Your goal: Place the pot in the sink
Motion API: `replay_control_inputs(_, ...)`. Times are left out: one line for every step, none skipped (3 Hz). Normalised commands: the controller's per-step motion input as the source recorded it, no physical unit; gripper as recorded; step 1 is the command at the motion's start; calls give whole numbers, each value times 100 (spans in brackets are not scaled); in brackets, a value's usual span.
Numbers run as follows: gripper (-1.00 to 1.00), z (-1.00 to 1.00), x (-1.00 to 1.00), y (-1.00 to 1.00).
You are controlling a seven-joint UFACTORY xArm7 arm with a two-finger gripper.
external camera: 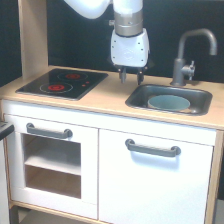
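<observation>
Toy kitchen unit, white front under a light wooden countertop (107,97). All places below taken from the sink (170,99) — a grey metal basin with rounded corners, set in the countertop.

Below the sink: a white cabinet door (155,177) with a grey bar handle (152,148). Toward the exterior view's left of that, an oven front (50,162) with a window and its own grey handle.

Robot arm (127,30), white, hangs above the countertop just to the exterior view's left of the sink and slightly behind its near rim.

Black stovetop (62,83) with red rings, well to the exterior view's left of the sink.

Grey faucet (190,55) stands behind the sink, spout arching over the basin.

Pot (169,103) — light blue-teal, lies inside the sink, upright on the basin floor.

Gripper (130,76): two short dark fingers pointing down, spread apart, nothing between them, clear of the pot.
</observation>
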Motion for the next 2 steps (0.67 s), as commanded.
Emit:
replay_control_inputs(77, 100, 15, -23)
replay_control_inputs(100, 100, 14, -33)
